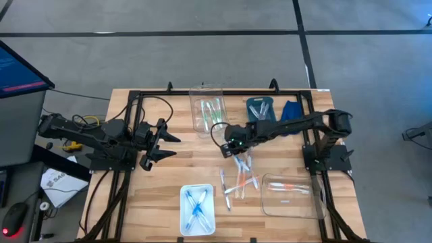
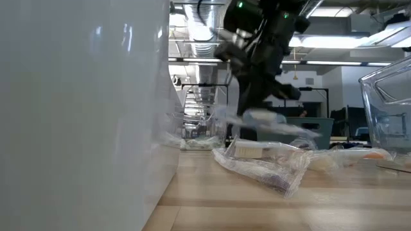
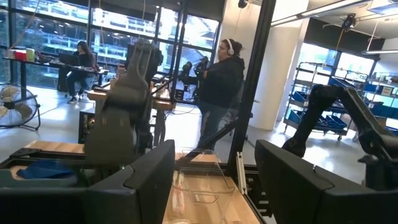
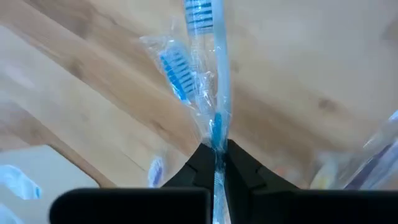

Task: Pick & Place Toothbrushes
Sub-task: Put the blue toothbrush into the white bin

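My right gripper (image 1: pixel 231 147) hangs over the table's middle, shut on a blue toothbrush (image 4: pixel 214 74) in a clear crinkled wrapper. A second blue brush head (image 4: pixel 174 67) shows in the wrapping beside it. In the low view the brush (image 2: pixel 273 120) is above the tabletop. Below it, several loose wrapped toothbrushes (image 1: pixel 239 181) lie flat on the wood. My left gripper (image 1: pixel 160 142) waits open at the table's left, its fingers spread wide in its wrist view (image 3: pixel 214 180). My right gripper pinches the blue toothbrush's wrapped handle (image 4: pixel 216 134) between its two fingertips, coming steeply from above. The fingers lie along the brush, whose bristle head (image 4: pixel 199 12) points away past them. The brush is lifted clear of the table, with the loose wrapper hanging around it.
A white tray (image 1: pixel 185 219) with blue brushes sits near the front edge, a clear box (image 1: pixel 290 202) with an orange one at front right. At the back stand a clear box (image 1: pixel 202 91) of green brushes, another tray (image 1: pixel 260 101), and a blue cloth (image 1: pixel 291 108).
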